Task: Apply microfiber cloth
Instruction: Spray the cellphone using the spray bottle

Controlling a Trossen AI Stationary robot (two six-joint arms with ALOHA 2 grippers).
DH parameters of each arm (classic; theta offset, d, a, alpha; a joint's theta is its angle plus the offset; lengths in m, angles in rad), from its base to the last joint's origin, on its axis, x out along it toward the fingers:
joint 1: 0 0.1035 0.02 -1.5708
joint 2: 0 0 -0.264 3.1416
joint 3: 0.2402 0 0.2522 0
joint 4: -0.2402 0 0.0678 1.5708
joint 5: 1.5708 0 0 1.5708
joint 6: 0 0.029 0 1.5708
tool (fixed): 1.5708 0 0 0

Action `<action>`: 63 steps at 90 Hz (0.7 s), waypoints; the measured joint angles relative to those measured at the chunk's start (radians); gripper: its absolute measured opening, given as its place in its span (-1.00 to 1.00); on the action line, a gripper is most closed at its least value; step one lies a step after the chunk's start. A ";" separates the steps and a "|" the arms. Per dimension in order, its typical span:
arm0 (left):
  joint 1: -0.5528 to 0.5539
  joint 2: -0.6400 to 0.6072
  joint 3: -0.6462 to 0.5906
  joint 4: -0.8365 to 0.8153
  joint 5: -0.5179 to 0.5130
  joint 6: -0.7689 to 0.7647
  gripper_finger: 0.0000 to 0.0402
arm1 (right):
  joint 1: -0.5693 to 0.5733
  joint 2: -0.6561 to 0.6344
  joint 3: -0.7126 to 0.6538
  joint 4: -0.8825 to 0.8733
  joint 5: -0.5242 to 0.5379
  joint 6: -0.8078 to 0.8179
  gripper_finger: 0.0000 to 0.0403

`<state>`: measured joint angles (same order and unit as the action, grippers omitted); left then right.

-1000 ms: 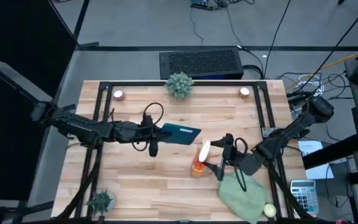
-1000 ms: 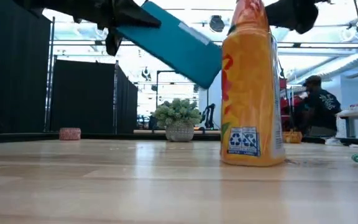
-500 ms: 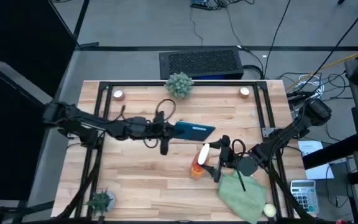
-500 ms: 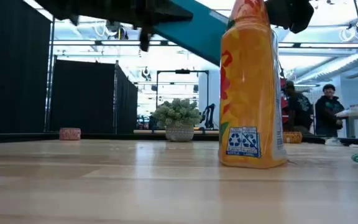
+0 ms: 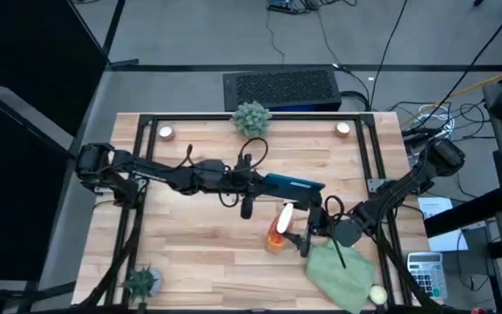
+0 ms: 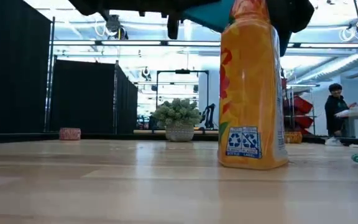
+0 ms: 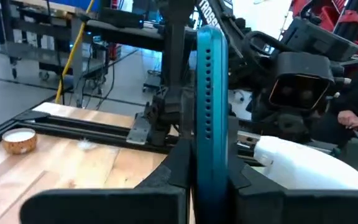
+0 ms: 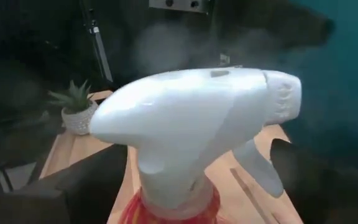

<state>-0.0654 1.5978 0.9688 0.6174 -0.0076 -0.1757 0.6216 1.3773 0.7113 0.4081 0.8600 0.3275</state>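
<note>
The soft, pale sage-green microfiber cloth [image 5: 340, 277] lies crumpled at the wooden surface's [image 5: 199, 235] near right corner, matte and fuzzy; it looks light and limp, best pinched at a raised fold or edge. Just beyond it, the right tool [image 5: 308, 228] hovers at the white trigger head of an orange spray bottle [image 5: 278, 228], though whether it is pinching or spread cannot be told. Farther in, the left tool [image 5: 260, 180] is clamped on a flat teal tablet [image 5: 296, 185], held above the surface.
</note>
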 joint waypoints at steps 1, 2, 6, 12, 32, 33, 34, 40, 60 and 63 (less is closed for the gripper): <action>0.000 0.000 0.000 0.000 0.000 0.000 -0.95 | 0.000 0.000 0.000 0.000 0.000 0.000 0.73; 0.000 0.000 0.000 0.000 0.000 0.000 -0.95 | 0.000 0.000 0.000 0.000 0.000 0.000 0.71; 0.000 0.000 0.000 0.000 0.000 0.000 -0.95 | 0.000 0.000 0.000 -0.001 0.001 0.000 0.61; 0.000 -0.001 0.000 0.000 0.000 0.000 -0.95 | 0.000 0.000 0.000 -0.002 0.003 -0.003 0.43; 0.000 -0.002 0.000 0.001 0.001 -0.001 -0.95 | 0.003 -0.001 0.000 -0.004 0.002 -0.018 0.04; 0.000 -0.002 0.000 0.001 0.001 0.000 -0.95 | 0.003 -0.001 0.000 -0.004 0.002 -0.018 0.04; 0.000 -0.002 0.000 0.001 0.001 0.000 -0.95 | 0.003 -0.001 0.000 -0.005 0.002 -0.019 0.04; 0.000 -0.002 0.000 0.001 0.001 -0.001 -0.95 | 0.002 -0.001 0.000 -0.006 0.003 -0.017 0.09; 0.004 -0.004 0.000 -0.007 0.001 0.008 -0.95 | 0.002 -0.004 0.000 -0.013 0.002 -0.013 0.44; 0.005 -0.011 0.000 -0.021 0.002 0.013 -0.95 | 0.005 -0.012 0.000 -0.021 -0.003 -0.017 0.49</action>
<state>-0.0605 1.5864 0.9684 0.5965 -0.0055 -0.1627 0.6265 1.3654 0.7116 0.3870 0.8568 0.3103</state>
